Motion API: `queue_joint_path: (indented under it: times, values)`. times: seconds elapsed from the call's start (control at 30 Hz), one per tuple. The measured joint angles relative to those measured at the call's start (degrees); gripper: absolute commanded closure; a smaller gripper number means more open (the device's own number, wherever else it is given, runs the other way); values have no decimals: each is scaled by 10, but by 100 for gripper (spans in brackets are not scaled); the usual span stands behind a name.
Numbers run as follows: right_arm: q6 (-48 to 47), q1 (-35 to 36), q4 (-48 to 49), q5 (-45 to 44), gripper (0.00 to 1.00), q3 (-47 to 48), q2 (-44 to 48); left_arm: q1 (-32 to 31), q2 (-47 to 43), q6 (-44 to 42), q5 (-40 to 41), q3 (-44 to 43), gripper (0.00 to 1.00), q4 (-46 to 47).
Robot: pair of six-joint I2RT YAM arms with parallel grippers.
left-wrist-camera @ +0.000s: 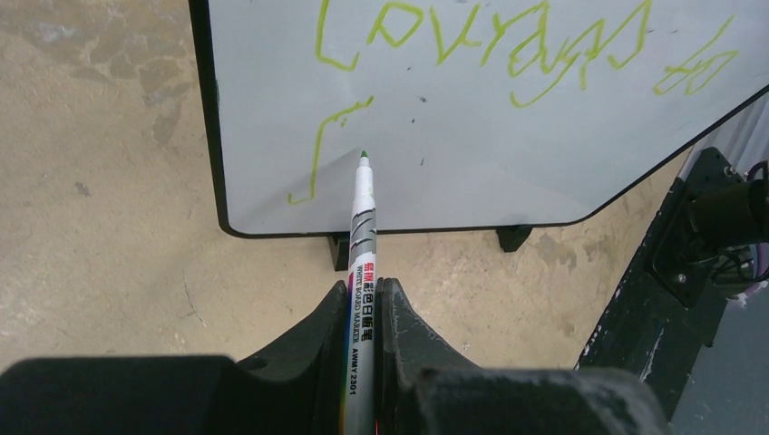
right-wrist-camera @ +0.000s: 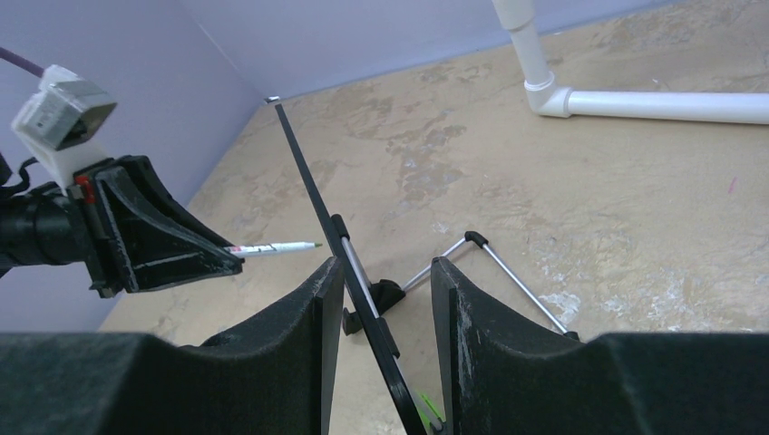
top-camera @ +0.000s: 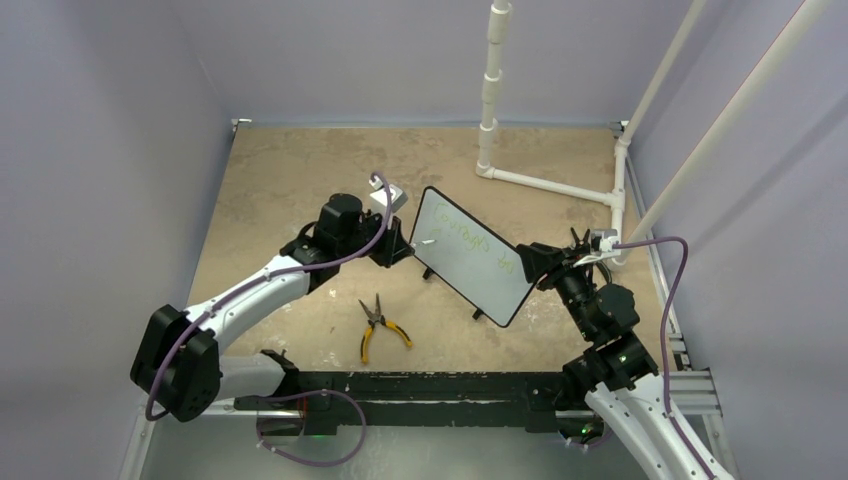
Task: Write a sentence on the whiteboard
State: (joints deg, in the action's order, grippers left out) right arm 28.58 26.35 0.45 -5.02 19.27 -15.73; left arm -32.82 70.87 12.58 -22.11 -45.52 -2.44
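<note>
Whiteboard [top-camera: 480, 285] stands mid-table, a bit right of centre, set diagonally with its face toward the left arm. It sits on two black feet [left-wrist-camera: 514, 237], with a wire kickstand [right-wrist-camera: 508, 273] behind. Table [top-camera: 290, 180] is tan and mottled.

Left gripper [top-camera: 408, 243] is pressed together on a green whiteboard marker [left-wrist-camera: 363, 227], with the barrel pinched between the fingers. The tip is at the board's lower left, right of a fresh stroke. Can't tell if it touches.

The sentence [left-wrist-camera: 481, 41]: top row of green scrawl is written, second row is one stroke only.

Right gripper [right-wrist-camera: 387, 272] is spread and straddles the board's right edge. In the wrist view there's a gap on each side of the board.

Yellow-handled pliers [top-camera: 378, 325] lie toward the table's near edge, apart from the board. White PVC pipe [top-camera: 545, 183] is at the far right corner.
</note>
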Motion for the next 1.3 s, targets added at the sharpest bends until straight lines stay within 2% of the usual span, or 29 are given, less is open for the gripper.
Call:
queue_joint_path:
  times: [0.3,1.3]
  values:
    - [0,0,0,0,57,0,0,0,31,-4,10,0,100,-17]
    - [0,0,0,0,57,0,0,0,33,0,36,-2,100,2]
